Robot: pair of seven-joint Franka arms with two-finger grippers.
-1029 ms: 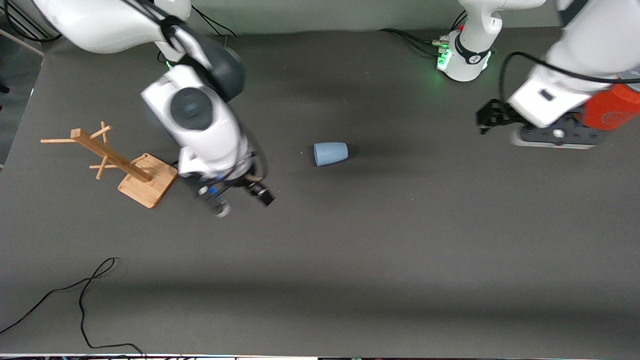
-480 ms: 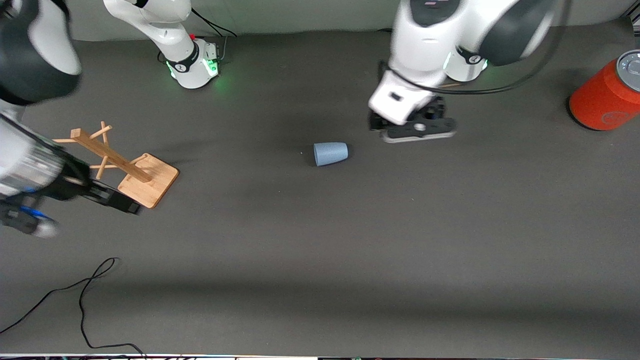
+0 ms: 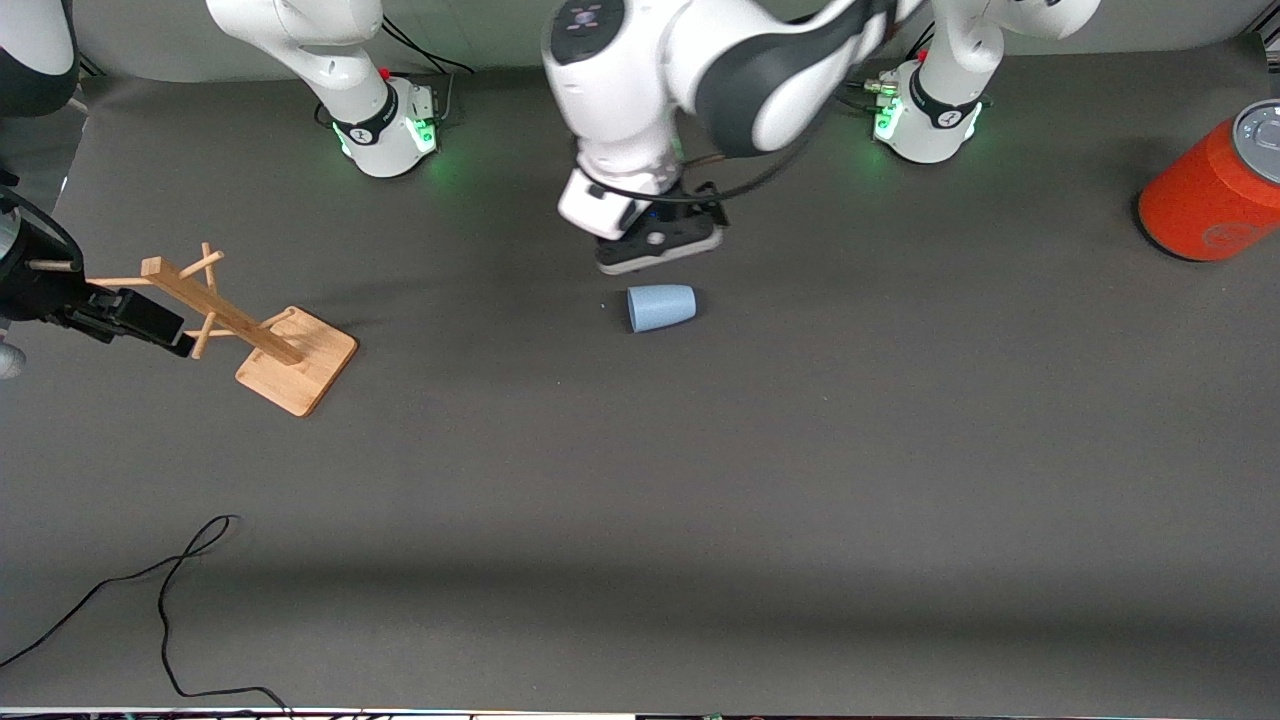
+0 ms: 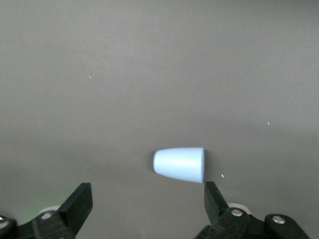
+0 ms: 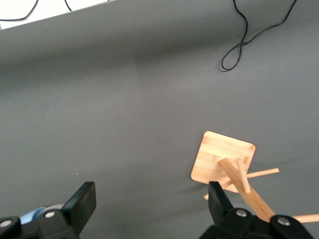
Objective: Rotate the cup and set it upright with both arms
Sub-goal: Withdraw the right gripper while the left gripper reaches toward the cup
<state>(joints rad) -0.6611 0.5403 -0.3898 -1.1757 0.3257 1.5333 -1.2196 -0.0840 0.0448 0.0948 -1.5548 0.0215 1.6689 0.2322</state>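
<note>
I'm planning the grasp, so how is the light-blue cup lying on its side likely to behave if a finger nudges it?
The cup lies on its side on the table, round-walled, so it would probably roll. Its taper suggests it would curve toward the narrow end rather than run straight. It looks small and matte, so likely light and not very slippery. The open left gripper hangs over it without touching.

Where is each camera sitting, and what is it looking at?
Front view: high above, looking down at the dark table, both arms and the small light-blue cup.
Left wrist view: above the cup, open left gripper showing.
Right wrist view: above the wooden rack, open right gripper showing.
Front and left wrist views share the cup.
</note>
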